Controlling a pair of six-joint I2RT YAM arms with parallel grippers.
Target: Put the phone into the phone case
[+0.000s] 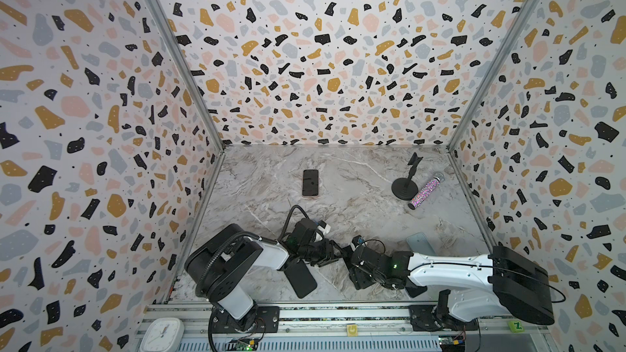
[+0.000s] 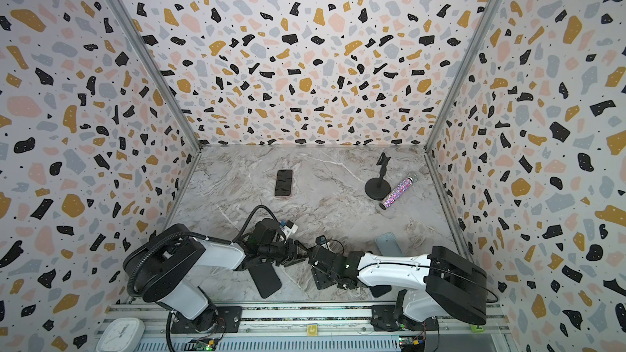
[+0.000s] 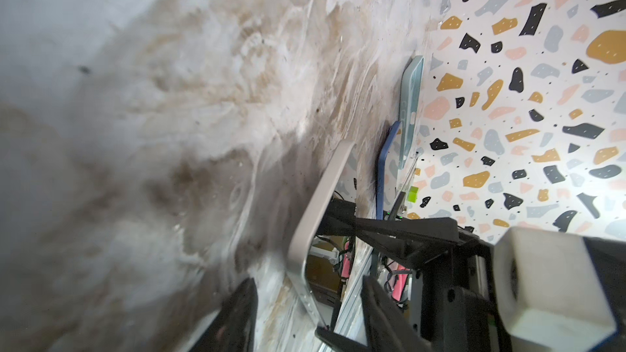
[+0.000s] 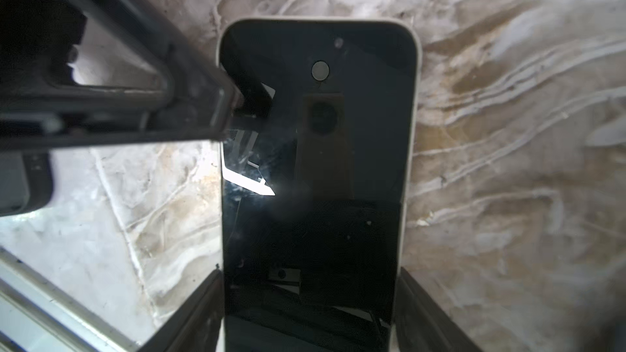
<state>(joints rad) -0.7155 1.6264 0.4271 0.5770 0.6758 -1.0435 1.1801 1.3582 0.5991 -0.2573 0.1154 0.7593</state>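
We found the phone (image 4: 315, 130) to be a slim slab with a dark, reflective screen and a cream rim. It was held over the near middle of the marble table (image 1: 338, 171). The right gripper (image 4: 310, 272) was clamped on its two long edges. The left gripper (image 3: 308, 282) stood with its fingers apart, one on each side of the phone's edge, and a gap showed on both sides.

From the left:
- A black slab (image 1: 299, 279), case or phone we could not tell, lay beside the left arm.
- A second phone (image 1: 310, 182) lay screen-up at the back.
- A pale blue case (image 1: 420, 243) and a dark blue case (image 3: 384, 164) lay partly under the right arm.
- A stand (image 1: 404, 189) stood at the far right, with a glittery microphone (image 1: 426, 191) just beside it.

One left finger overlapped the screen's edge.

The screen faced the right wrist camera. The phone's long axis ran in line with the right gripper's fingers, and its free end pointed toward the left arm.
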